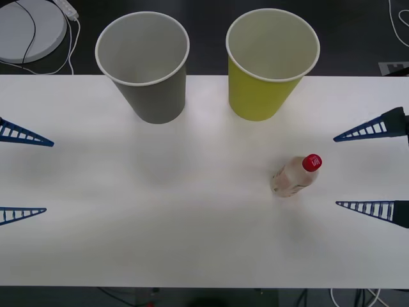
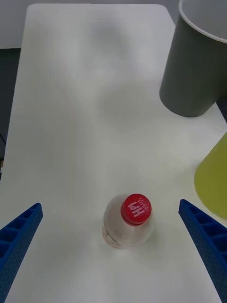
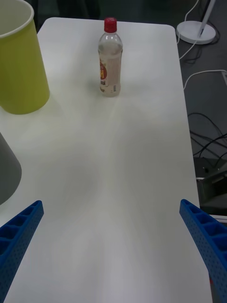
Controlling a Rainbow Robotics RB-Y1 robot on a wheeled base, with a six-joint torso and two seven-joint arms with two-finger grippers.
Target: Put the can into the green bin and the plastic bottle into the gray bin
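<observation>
The plastic bottle (image 1: 295,175) (image 2: 128,223) (image 3: 110,59), clear with a red cap and a beige label, stands upright on the white table right of centre. Behind it stands the green bin (image 1: 271,64) (image 2: 215,177) (image 3: 20,61), and to its left the gray bin (image 1: 145,66) (image 2: 196,61) (image 3: 5,165). My right gripper (image 1: 337,171) (image 2: 111,251) is open at the table's right edge, level with the bottle and apart from it. At the left edge my left gripper (image 1: 48,176) (image 3: 111,246) is open with nothing in it. The can is out of view.
The white table (image 1: 160,211) spreads between the two arms. A round white lamp base (image 1: 29,29) with cables lies on the dark floor behind the table's far left corner. More cables (image 3: 208,142) trail on the floor past the table's right side.
</observation>
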